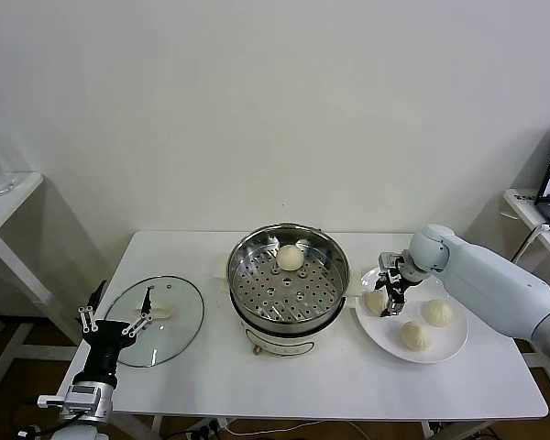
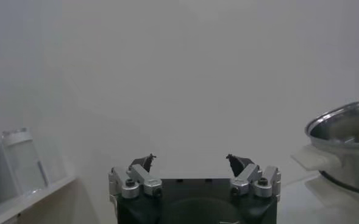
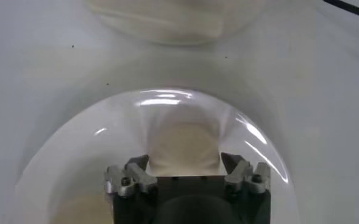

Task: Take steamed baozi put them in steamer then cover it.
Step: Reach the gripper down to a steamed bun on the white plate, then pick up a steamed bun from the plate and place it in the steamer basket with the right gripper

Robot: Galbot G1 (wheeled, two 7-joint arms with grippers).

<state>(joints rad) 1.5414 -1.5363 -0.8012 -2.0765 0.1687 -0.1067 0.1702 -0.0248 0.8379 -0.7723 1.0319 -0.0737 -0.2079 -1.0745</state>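
Head view, right of centre: your right gripper (image 1: pixel 390 295) is starting to close on the leftmost of 3 baozi (image 1: pixel 377 301) on the plate (image 1: pixel 445 351). Squeeze gently, lift straight, then cross to the steamer (image 1: pixel 289 275), centre frame, beside the 1 bun (image 1: pixel 290 258) inside.

The left gripper (image 1: pixel 115 321), lower left, waits with fingers apart by the cover (image 1: pixel 165 332).

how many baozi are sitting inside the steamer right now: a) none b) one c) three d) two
b: the head view shows a single baozi on the perforated floor of the steamer, while three more are on the white plate, where the right gripper is at the leftmost of them.
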